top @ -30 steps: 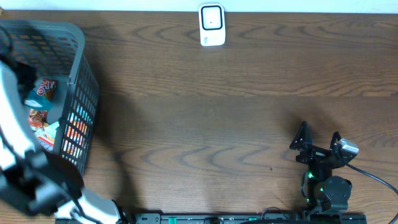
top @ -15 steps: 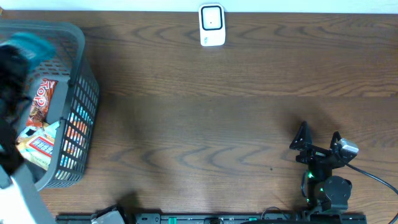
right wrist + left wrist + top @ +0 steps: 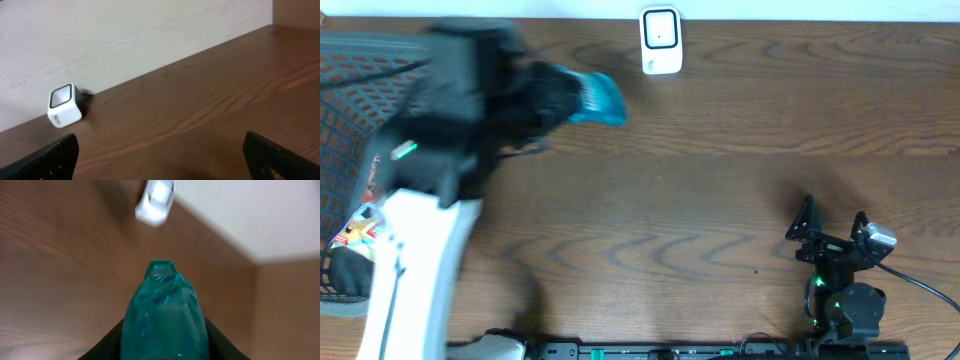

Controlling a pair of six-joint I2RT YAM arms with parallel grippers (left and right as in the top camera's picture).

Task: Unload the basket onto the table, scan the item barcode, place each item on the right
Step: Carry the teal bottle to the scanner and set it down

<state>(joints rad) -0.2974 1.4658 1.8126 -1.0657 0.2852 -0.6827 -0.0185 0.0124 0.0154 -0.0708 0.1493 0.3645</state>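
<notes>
L gripper [image 3: 164, 347] clamps crinkly teal plastic pouch [image 3: 162, 307] nr boxy white scanner [image 3: 660, 41]; R gripper [image 3: 162, 157] wide open.

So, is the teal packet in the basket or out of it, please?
Out: the left gripper holds the teal packet over the table, between basket and scanner.

This looks like a mock shop checkout set up in a robotics lab. A small white barcode scanner [image 3: 660, 40] stands at the far edge of a dark wood-grain surface [image 3: 720, 180], its window facing up. A grey plastic shopping basket [image 3: 355, 100] sits at the left end with printed snack packets [image 3: 355, 225] inside. A teal packet [image 3: 162, 315] is the same kind of retail goods. The lab side shows in the bare pale wall [image 3: 125, 30] behind and in the black robot arm [image 3: 840, 280], with lit green indicators and a trailing cable, fixed at the near edge.
</notes>
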